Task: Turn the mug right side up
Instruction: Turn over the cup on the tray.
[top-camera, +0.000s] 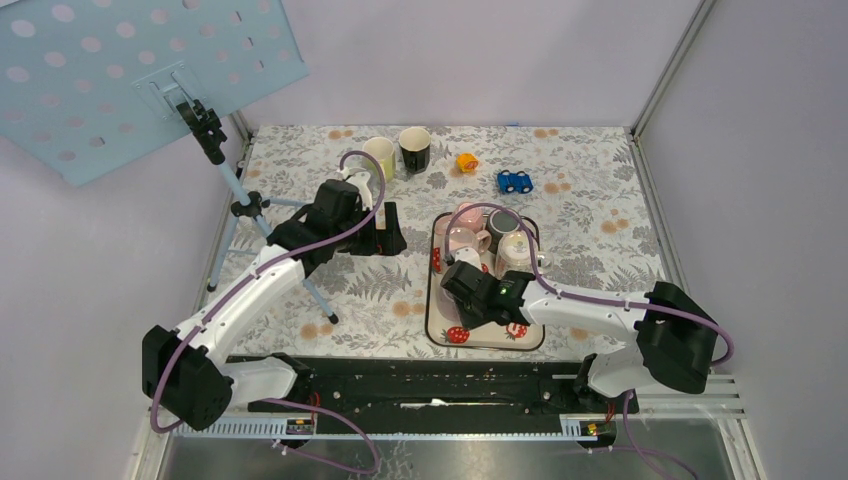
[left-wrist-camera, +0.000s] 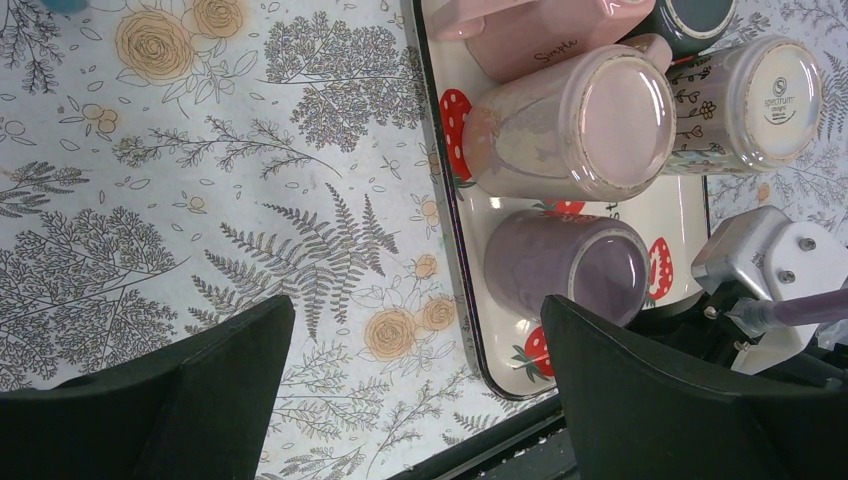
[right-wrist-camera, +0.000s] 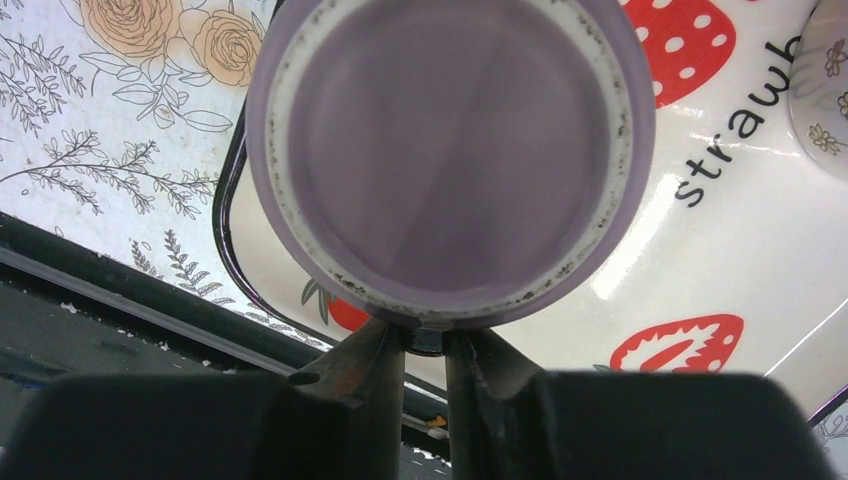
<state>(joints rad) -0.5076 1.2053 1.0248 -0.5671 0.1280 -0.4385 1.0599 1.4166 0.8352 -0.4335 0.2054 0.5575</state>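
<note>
On the near-left corner of the white strawberry-print metal tray (left-wrist-camera: 690, 220) with a black rim, which lies on the floral-patterned bench (left-wrist-camera: 200, 200): one lilac glazed ceramic mug (left-wrist-camera: 565, 270), standing upside down. Its long axis is vertical, the mouth down on the tray and the flat base facing up. In the right wrist view the base (right-wrist-camera: 450, 150) shows as a matte lilac disc inside a pale unglazed ring flecked with dark specks; no handle shows in any view. Right gripper (right-wrist-camera: 425, 335): lowered over the mug's near side, fingers (right-wrist-camera: 385, 360) drawn almost together with only a narrow slit between them, their tips meeting the lower edge of the base. Whether they pinch a part of the mug cannot be told, since the contact point is hidden. Left gripper (left-wrist-camera: 415, 400): fingers spread wide, holding nothing, hanging above the bare bench just left of the tray. Also on the tray, farther back: an inverted pale pink mug (left-wrist-camera: 590, 120) just beside the lilac one, and an inverted white floral mug (left-wrist-camera: 755, 100).
</note>
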